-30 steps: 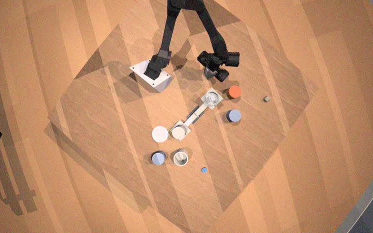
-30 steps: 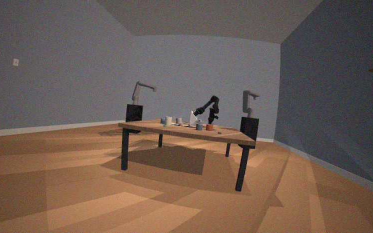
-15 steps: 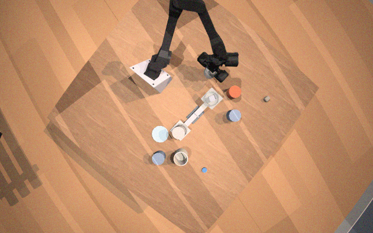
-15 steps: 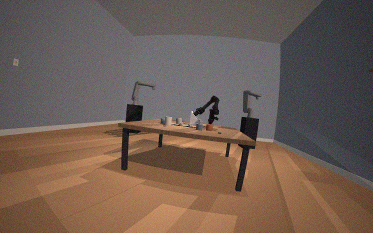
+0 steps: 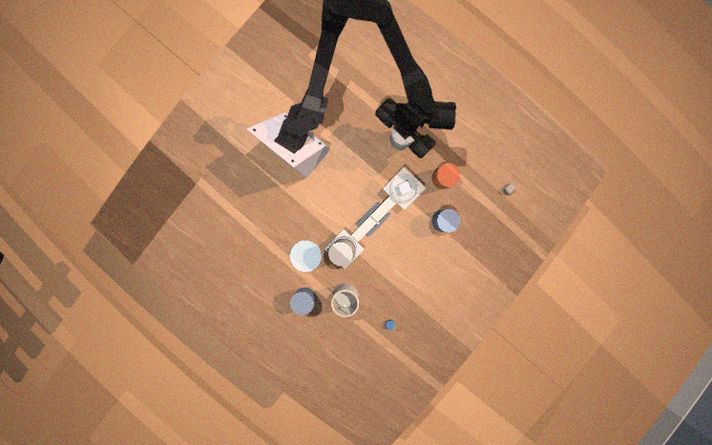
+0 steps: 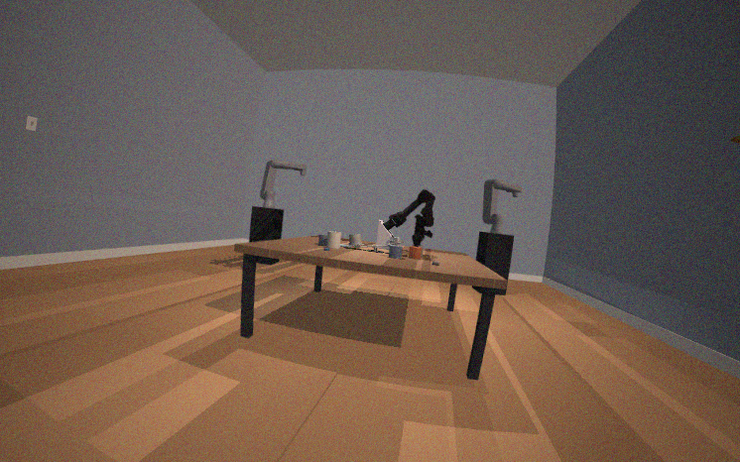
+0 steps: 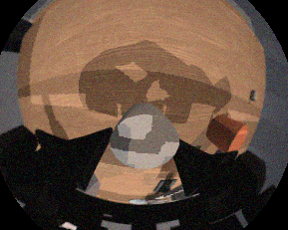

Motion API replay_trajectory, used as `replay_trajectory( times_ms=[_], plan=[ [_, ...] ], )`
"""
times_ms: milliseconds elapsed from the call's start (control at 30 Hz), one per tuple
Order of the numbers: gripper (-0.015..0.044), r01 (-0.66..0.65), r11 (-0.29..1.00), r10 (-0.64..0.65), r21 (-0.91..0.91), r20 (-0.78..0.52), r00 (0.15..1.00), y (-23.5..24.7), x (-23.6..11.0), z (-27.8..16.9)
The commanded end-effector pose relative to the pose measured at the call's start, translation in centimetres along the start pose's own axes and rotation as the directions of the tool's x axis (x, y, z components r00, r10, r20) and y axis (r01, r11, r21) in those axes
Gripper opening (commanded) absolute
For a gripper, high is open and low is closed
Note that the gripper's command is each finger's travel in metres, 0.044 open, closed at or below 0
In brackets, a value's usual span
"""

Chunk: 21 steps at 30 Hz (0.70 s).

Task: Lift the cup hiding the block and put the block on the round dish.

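The small balance (image 5: pixel 375 216) lies across the middle of the table. A beige cup (image 5: pixel 342 253) stands upside down on its near left pad. The far right pad (image 5: pixel 417 194) bears a small white block (image 5: pixel 405 188), uncovered. The second cup (image 5: pixel 399 142) (image 7: pixel 144 138), grey in shadow, is off the balance just beyond that pad, between my fingers. My gripper (image 5: pixel 405 134) stands over it, its fingers closed on the cup. I cannot tell whether the cup rests on the table. The round pale dish (image 5: pixel 304 256) lies left of the covered pad.
An orange cylinder (image 5: pixel 447 174) (image 7: pixel 228 131) and a blue one (image 5: pixel 446 220) stand right of the block's pad. Another blue cylinder (image 5: pixel 303 302), an open beige cup (image 5: pixel 345 301), a small blue piece (image 5: pixel 389 325) and a grey piece (image 5: pixel 509 188) lie around. The arm's white base plate (image 5: pixel 270 130) is at the back.
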<state>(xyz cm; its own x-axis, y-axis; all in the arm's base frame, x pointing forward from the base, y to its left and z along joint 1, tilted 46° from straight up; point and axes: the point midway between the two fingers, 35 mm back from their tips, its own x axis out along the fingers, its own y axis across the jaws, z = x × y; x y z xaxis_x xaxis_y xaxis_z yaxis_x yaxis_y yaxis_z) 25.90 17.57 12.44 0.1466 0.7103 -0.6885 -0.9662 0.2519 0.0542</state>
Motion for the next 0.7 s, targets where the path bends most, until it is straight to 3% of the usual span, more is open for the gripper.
replay_trajectory(
  times_ms=[0,200,433,667],
  plan=[
    [0.0440,0.014,1.000,-0.014,-0.003,0.006,1.000,-0.2,-3.7,0.1],
    [0.0440,0.013,1.000,-0.013,-0.001,0.006,1.000,-0.1,-4.5,0.1],
    [0.0260,0.057,0.998,-0.057,0.026,0.010,0.998,-4.0,-5.9,-0.4],
    [0.0260,0.037,0.973,-0.032,0.227,-0.025,0.999,-9.2,-8.1,-6.9]
  ],
)
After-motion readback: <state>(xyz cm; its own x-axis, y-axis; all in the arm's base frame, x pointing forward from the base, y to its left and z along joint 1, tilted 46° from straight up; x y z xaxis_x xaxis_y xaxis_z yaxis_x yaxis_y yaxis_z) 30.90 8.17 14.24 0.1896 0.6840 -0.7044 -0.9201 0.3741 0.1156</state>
